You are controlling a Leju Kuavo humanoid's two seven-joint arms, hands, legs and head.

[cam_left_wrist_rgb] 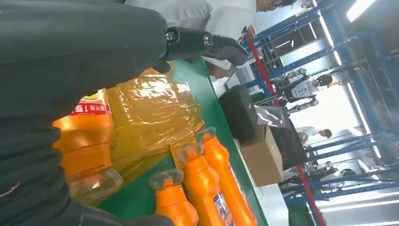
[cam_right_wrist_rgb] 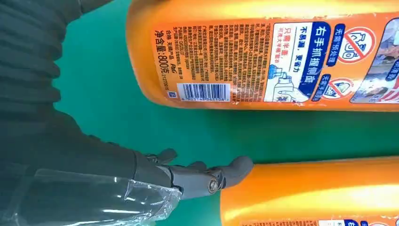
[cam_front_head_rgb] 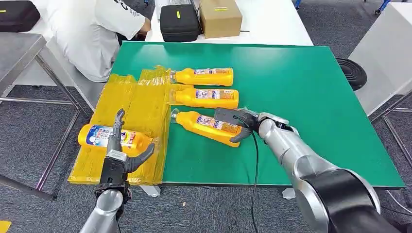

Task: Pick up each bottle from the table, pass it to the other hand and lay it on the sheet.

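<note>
The robot's arms are silver metal tubes with rounded segments; the right arm ends toward the body in a glossy black shell. A thin black cable hangs from the right forearm (cam_front_head_rgb: 291, 145) below the wrist. The right robot hand (cam_front_head_rgb: 238, 124) is dark grey with darker fingers, and a round metal screw sits in a joint of one of its fingers. The left robot hand (cam_front_head_rgb: 119, 155) has a black wrist block and grey, slender fingers.

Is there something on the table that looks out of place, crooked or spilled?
Nothing is spilled. The nearest bottle on the green table lies slanted, unlike the two straight bottles behind it. The yellow sheet is wrinkled and overhangs the table's left edge.
</note>
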